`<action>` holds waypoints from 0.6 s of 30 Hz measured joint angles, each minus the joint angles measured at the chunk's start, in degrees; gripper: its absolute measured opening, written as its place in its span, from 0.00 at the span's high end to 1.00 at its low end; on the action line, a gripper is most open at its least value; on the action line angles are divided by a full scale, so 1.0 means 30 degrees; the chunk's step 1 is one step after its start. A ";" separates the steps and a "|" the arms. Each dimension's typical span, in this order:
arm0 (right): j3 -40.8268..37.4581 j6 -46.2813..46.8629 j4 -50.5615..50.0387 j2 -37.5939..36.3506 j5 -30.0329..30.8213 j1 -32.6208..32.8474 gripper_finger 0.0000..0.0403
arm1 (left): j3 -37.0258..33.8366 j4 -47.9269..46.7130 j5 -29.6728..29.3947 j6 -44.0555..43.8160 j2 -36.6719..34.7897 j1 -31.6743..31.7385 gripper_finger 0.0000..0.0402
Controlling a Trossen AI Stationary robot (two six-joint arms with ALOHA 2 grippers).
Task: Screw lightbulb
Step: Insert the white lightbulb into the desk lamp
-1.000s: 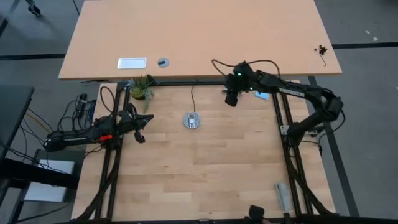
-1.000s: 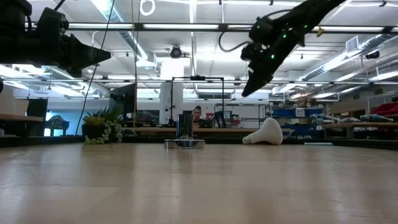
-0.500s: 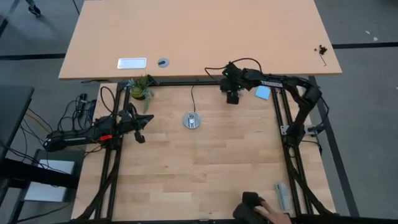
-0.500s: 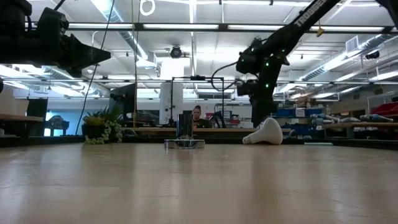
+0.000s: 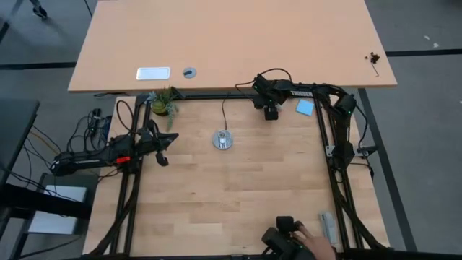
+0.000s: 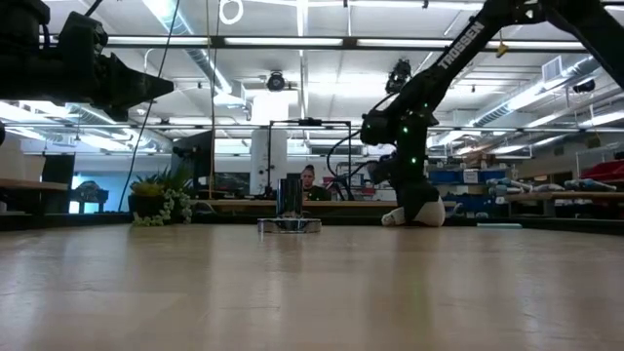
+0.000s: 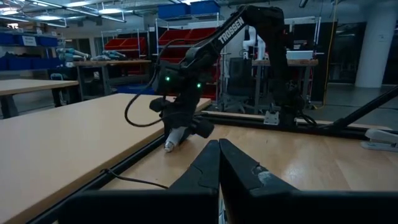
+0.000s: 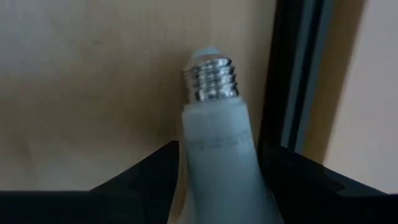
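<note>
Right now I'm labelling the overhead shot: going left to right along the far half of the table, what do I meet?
Left hand → small plant → socket disc → right hand over the lightbulb → blue pad.

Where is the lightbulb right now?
The lightbulb lies on its side at the table's far edge, right of the middle, beside the black frame rail. The right gripper is down over it, one finger on each side.
</note>
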 joint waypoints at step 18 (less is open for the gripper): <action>-0.0036 0.2584 -0.3040 -0.0622 -0.0366 0.1180 0.60 | 0.0000 0.0000 -0.0005 0.0000 0.0000 0.0002 0.98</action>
